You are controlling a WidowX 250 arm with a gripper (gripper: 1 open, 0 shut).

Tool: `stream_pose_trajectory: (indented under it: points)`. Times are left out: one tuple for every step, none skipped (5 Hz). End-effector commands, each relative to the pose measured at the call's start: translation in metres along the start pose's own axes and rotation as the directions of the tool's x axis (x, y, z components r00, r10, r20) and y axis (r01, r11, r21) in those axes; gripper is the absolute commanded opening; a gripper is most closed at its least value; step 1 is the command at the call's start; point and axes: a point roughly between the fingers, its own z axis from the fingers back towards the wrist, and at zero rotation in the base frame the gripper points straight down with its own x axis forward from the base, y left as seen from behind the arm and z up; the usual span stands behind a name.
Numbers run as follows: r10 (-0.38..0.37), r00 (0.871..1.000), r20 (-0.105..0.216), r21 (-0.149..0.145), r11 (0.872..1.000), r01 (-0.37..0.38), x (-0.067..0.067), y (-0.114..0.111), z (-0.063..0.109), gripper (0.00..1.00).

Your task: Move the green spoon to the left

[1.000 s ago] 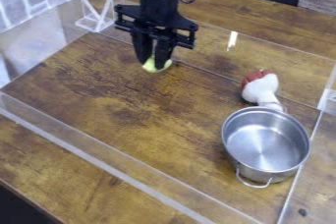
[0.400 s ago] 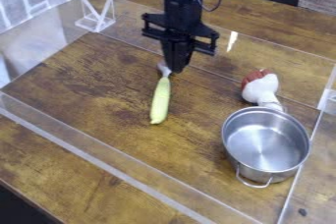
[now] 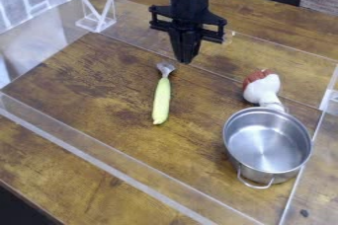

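- Spoon [image 3: 161,101] lies on the table [image 3: 99,101], in the picture to the left of the pot [image 3: 267,142], the nearest thing.
- Inside the pot, I see only bare metal; it is the only container.
- If the spoon is pushed at one end, it may turn instead of moving left, because it is long and curved.
- Farther back, the pincer [image 3: 188,58] is closed and holds nothing; coming down so, it could knock the metal bowl of the spoon.

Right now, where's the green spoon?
In the camera view, the green spoon lies left of the steel pot, below the gripper.
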Motion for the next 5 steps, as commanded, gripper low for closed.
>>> stream_pose_trajectory:
  points:
    - [0.027, 0.999, 0.038, 0.012, 1.0, -0.028, 0.0, 0.016, -0.002, 1.0]
    - [0.042, 0.999, 0.019, 0.027, 0.999, -0.042, -0.011, 0.026, -0.027, 1.0]
    - [0.046, 0.999, 0.012, 0.03, 0.998, -0.047, -0.015, 0.027, -0.041, 0.0]
    - [0.048, 0.999, 0.012, 0.029, 0.998, -0.048, -0.016, 0.027, -0.048, 0.0]
    - [0.047, 0.999, 0.013, 0.023, 0.999, -0.047, -0.02, 0.012, -0.025, 0.0]
